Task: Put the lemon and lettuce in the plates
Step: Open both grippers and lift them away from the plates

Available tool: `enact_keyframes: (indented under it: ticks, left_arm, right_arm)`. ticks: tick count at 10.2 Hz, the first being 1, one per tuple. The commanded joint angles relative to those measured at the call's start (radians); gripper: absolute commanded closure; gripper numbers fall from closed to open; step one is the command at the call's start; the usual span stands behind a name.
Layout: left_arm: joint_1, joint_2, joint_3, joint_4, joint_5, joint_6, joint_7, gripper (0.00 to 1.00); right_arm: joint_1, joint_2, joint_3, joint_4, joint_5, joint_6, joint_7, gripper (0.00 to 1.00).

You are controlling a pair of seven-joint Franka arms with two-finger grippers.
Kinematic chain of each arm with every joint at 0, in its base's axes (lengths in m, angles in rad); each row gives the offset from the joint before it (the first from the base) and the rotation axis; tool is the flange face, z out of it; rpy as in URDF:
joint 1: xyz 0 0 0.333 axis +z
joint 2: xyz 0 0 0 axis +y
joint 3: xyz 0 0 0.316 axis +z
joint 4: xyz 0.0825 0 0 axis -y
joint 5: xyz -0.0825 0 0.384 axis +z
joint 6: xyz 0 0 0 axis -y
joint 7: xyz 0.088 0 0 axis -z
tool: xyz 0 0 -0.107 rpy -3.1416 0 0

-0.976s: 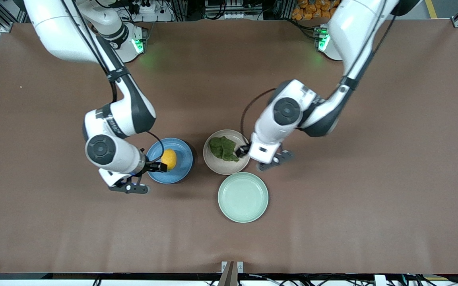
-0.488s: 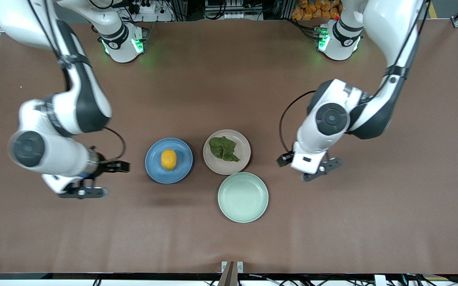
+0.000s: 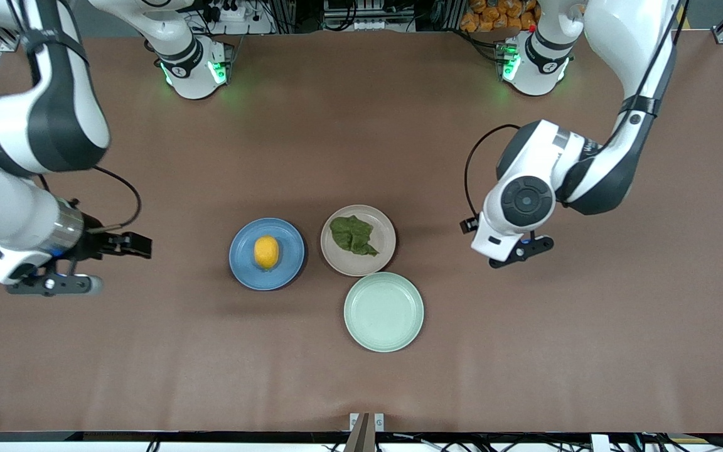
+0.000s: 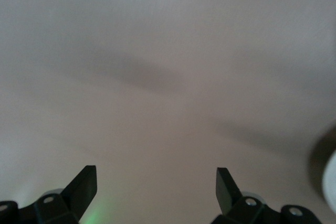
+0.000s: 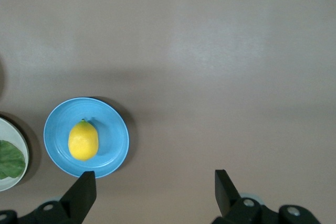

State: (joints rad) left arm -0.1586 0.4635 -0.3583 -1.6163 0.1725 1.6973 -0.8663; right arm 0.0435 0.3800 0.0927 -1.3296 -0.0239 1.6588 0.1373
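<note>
The yellow lemon [image 3: 266, 252] [image 5: 83, 140] lies in the blue plate [image 3: 287, 240] [image 5: 113, 128]. Beside it, the dark green lettuce [image 3: 352, 234] [image 5: 9, 160] lies flat in the beige-pink plate [image 3: 381, 227] [image 5: 12, 131]. My right gripper [image 3: 129, 243] [image 5: 155, 182] hangs open and holds nothing, over bare table between the blue plate and the right arm's end. My left gripper [image 3: 468, 224] [image 4: 156, 179] is open too, with nothing between its fingers, over bare table between the beige-pink plate and the left arm's end.
A pale mint-green plate [image 3: 383, 311] with nothing in it sits nearer to the front camera than the beige-pink plate, almost touching it. The brown table [image 3: 361, 125] stretches wide around the three plates.
Both arms have drawn away from the plates toward their own ends of the table. The lemon and the lettuce stay where they lay in the plates.
</note>
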Motion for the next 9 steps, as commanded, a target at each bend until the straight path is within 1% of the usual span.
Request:
enact_keyframes:
  ticks: [1,2,3,4,5,6,8,9]
  left_arm:
    - [0.007,-0.149,0.004,-0.172,-0.007,0.018,0.056,0.00]
    - [0.007,-0.208,0.021,-0.232,-0.042,0.039,0.110,0.00]
    - [0.002,-0.280,0.059,-0.301,-0.085,0.076,0.175,0.00]
    - [0.002,-0.337,0.082,-0.351,-0.117,0.106,0.240,0.00]
    - [0.002,-0.368,0.110,-0.355,-0.142,0.114,0.278,0.00]
    - [0.004,-0.391,0.143,-0.328,-0.157,0.114,0.315,0.00]
    - [0.001,-0.428,0.194,-0.213,-0.166,0.113,0.375,0.00]
    - [0.007,-0.431,0.194,-0.151,-0.166,0.113,0.375,0.00]
  right_arm:
    - [-0.027,-0.079,0.007,-0.017,-0.007,-0.074,-0.011,0.00]
    - [-0.066,-0.116,0.015,-0.017,0.005,-0.103,-0.018,0.00]
    - [-0.079,-0.151,0.012,-0.023,0.005,-0.150,-0.045,0.00]
    - [-0.076,-0.173,-0.004,-0.028,0.005,-0.193,-0.057,0.00]
    - [-0.064,-0.194,-0.039,-0.048,0.007,-0.197,-0.059,0.00]
    - [-0.054,-0.229,-0.047,-0.100,0.007,-0.185,-0.059,0.00]
    - [0.021,-0.277,-0.129,-0.195,0.010,-0.128,-0.059,0.00]
    - [0.024,-0.294,-0.133,-0.235,0.015,-0.095,-0.059,0.00]
